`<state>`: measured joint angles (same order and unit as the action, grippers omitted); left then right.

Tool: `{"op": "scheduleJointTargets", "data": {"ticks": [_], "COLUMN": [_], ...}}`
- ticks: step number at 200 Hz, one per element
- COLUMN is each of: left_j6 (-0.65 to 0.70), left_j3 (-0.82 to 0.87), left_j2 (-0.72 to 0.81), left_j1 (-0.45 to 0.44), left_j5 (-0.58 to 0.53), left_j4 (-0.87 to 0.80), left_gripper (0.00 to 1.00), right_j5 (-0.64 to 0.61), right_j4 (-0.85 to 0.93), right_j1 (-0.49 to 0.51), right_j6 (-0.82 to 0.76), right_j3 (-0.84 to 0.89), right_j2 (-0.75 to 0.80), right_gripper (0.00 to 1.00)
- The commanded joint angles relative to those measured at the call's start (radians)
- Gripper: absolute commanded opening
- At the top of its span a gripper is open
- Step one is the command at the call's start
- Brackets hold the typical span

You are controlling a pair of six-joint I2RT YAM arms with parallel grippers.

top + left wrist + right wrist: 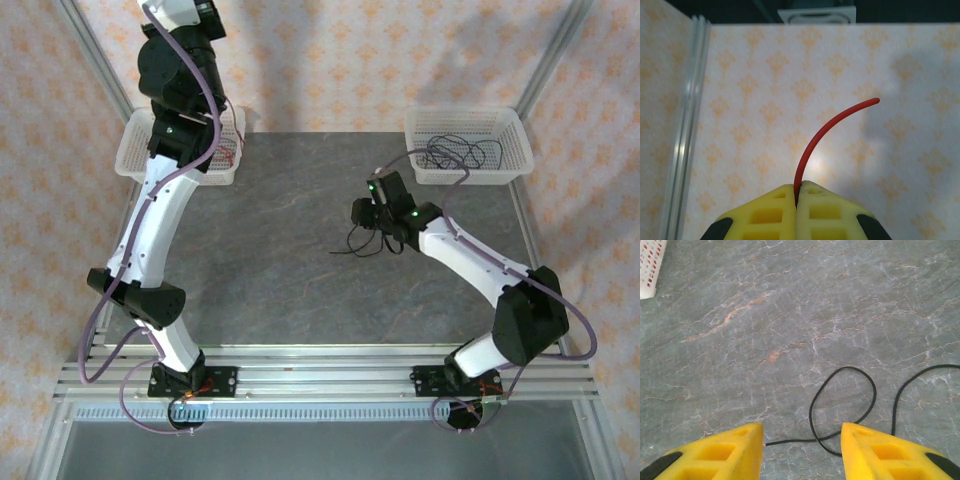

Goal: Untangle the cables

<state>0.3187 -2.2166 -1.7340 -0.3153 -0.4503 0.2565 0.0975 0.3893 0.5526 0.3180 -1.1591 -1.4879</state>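
left gripper [796,192] clamped on red cable [825,127]; right gripper [801,440] jaws apart over black cable [840,405] on table [290,200]. looks separated, probably just drop-off left.

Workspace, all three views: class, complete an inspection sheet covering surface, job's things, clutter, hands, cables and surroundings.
Surface: grey marbled tabletop.
Job's things: thin red wire held up in the air; thin black wire looped on the tabletop; black wires in right white plastic basket; red wires in left white plastic basket.
Clutter: nothing seen.
Hands: left hand shut on the red wire; right hand open over the black loop.
Cables: purple-grey arm cables along both arms.
Surroundings: orange-patterned wall panels, aluminium frame.
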Motion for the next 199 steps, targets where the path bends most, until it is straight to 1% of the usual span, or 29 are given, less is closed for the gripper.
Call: {"op": "scheduleJointTargets", "data": {"ticks": [1, 48, 88, 97, 133, 178, 199], "left_j6": [0.087, 0.094, 0.048, 0.046, 0.022, 0.007, 0.007], "left_j3": [0.018, -0.009, -0.107, -0.116, -0.143, -0.147, -0.098], "left_j2": [-0.001, -0.084, -0.167, -0.201, -0.249, -0.291, -0.303], "left_j1": [0.036, 0.121, 0.178, 0.186, 0.225, 0.264, 0.283], "left_j5": [0.037, 0.067, 0.096, 0.106, 0.133, 0.140, 0.130], "left_j4": [0.201, 0.290, 0.274, 0.285, 0.315, 0.336, 0.353], "left_gripper": [0.00, 0.00, 0.00, 0.00, 0.00, 0.00, 0.00], "right_j5": [0.005, -0.012, -0.027, -0.027, -0.018, 0.010, 0.022], "right_j4": [0.006, 0.015, 0.026, 0.028, 0.036, 0.031, 0.023], "right_j1": [-0.010, -0.010, -0.009, -0.009, -0.010, -0.009, -0.010], "right_j6": [0.013, 0.012, 0.010, 0.009, 0.004, -0.002, 0.001], "right_j3": [-0.040, -0.051, -0.059, -0.064, -0.106, -0.145, -0.142], "right_j2": [-0.031, -0.049, -0.057, -0.062, -0.105, -0.172, -0.204], "right_gripper": [0.44, 0.44, 0.44, 0.44, 0.44, 0.44, 0.44]}}
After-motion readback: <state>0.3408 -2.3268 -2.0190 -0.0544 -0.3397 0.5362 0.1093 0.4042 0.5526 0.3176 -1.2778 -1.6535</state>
